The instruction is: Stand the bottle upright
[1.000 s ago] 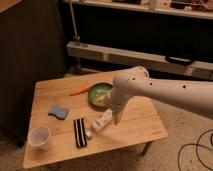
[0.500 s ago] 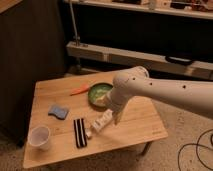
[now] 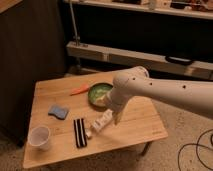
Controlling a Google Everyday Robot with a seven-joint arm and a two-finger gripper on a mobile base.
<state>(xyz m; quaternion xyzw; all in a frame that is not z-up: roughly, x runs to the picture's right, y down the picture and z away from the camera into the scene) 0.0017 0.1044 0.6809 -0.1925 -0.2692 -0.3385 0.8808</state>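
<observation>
In your one camera view, the small cream-white plastic bottle (image 3: 102, 122) lies on its side near the middle of the light wooden table (image 3: 144, 124). Its white cap points toward the table's near edge, and its pale label faces up. It sits between the flat black-and-white striped packet (image 3: 79, 132) and the round green bowl (image 3: 99, 94).

You can't read the label, and the arm's white casing covers part of the bowl's right rim.

The gripper (image 3: 118, 118) hangs down from the arm just beside the bottle's base end, well above the table. It is spread wide open, but you cannot tell whether it touches the bottle.
</observation>
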